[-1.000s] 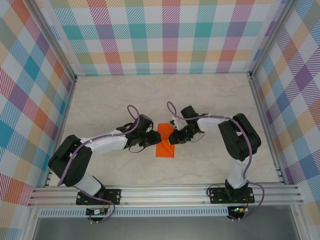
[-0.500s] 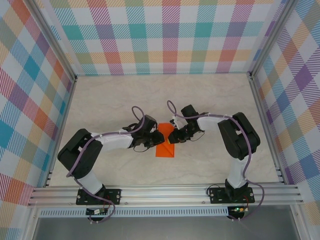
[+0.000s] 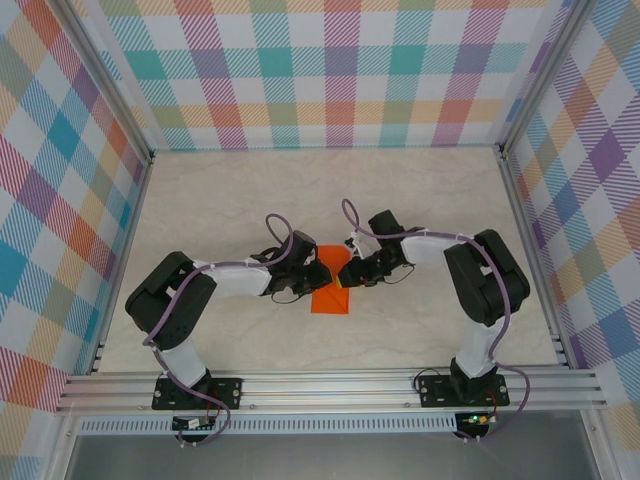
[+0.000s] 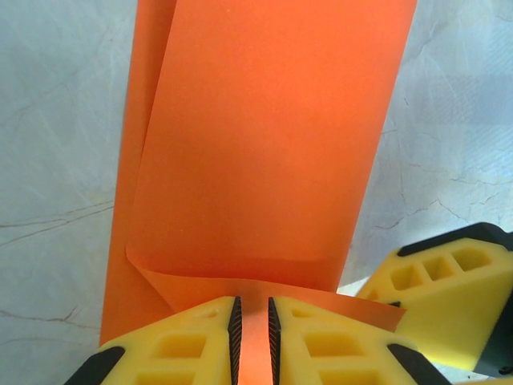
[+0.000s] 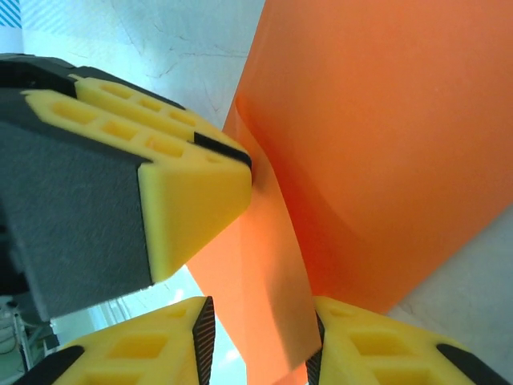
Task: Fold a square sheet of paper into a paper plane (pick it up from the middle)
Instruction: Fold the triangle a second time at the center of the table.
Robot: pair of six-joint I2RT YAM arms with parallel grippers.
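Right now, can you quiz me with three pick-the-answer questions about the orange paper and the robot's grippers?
1. Where is the square sheet of paper?
A) on the table, between the two grippers
B) against the back wall
C) on the metal rail

2. What colour are the gripper fingers?
A) green
B) yellow
C) pink

3. What is the left gripper doing?
A) hanging wide open
B) holding a pencil
C) standing slightly open over the paper

Answers:
1 A, it lies between the left gripper and the right gripper.
2 B, both wrist views show yellow fingers.
3 C, its jaws are a little apart over the orange paper.
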